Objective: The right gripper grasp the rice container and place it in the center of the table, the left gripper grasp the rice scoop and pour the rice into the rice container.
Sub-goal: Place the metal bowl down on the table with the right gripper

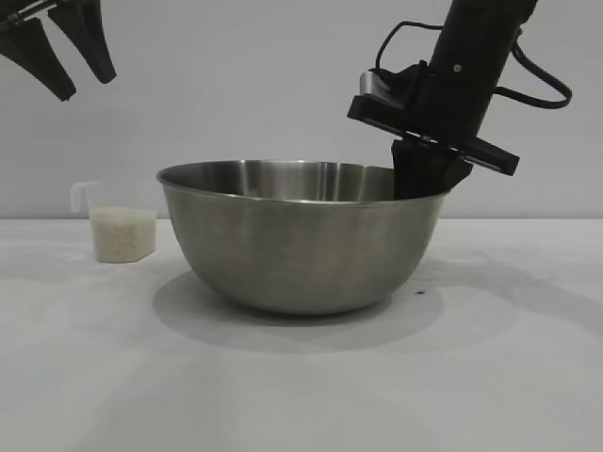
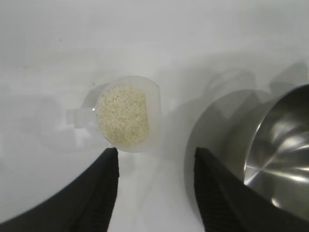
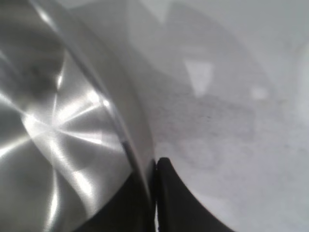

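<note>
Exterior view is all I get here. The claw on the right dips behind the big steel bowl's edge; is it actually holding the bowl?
Observer: Yes. The right wrist view shows the right gripper shut on the rice container, its rim pinched between the two fingers.
Operator: And the claw up in the corner, what is it aimed at?
Observer: The left gripper hangs open above the rice scoop, not touching it.
Operator: Is that cup full?
Observer: From above, the rice covers the cup's bottom; its handle sticks out on the side away from the bowl.
</note>
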